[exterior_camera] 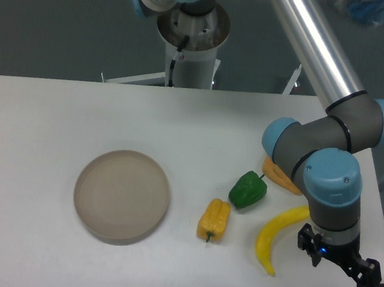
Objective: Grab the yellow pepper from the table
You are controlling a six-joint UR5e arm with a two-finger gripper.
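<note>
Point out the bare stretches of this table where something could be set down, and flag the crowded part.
Bare: the table left of and behind the round plate, and the strip between plate and yellow pepper. Crowded: the right side, where green pepper, banana, orange fruit and the pincer cluster.

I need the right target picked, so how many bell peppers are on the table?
2. The ribbed yellow-orange bell pepper lies right of the round grey plate; the glossy green bell pepper sits apart, up and right of it. The arm could hide others.
</note>
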